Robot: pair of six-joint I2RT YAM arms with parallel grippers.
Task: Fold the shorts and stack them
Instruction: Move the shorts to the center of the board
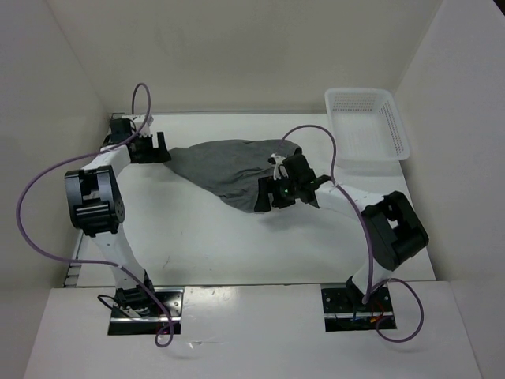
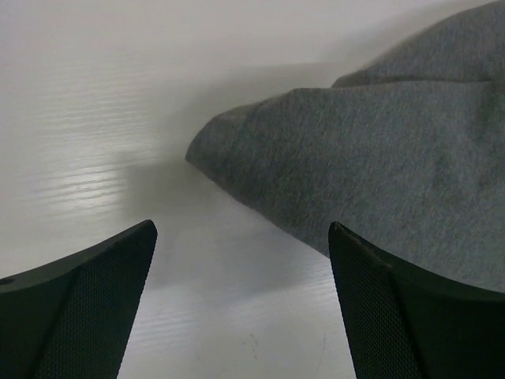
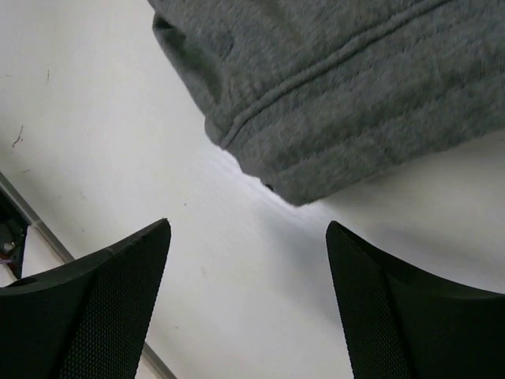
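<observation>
Your left gripper [image 2: 242,237] spread wide and empty, just beside the shorts [image 1: 229,170], your right gripper [image 3: 246,233] spread wide too, gripping nothing, one pair of shorts, one white basket [image 1: 398,126]

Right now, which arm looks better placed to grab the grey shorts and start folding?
Probably the right. Both grippers are open and empty, but the right gripper has a hemmed corner of the shorts lying centred just beyond its fingers, while the left gripper faces a corner sitting off-centre.

One pair of shorts [image 1: 229,170], one basket [image 1: 363,130], two grippers: left gripper [image 1: 158,148], right gripper [image 1: 268,196]
</observation>
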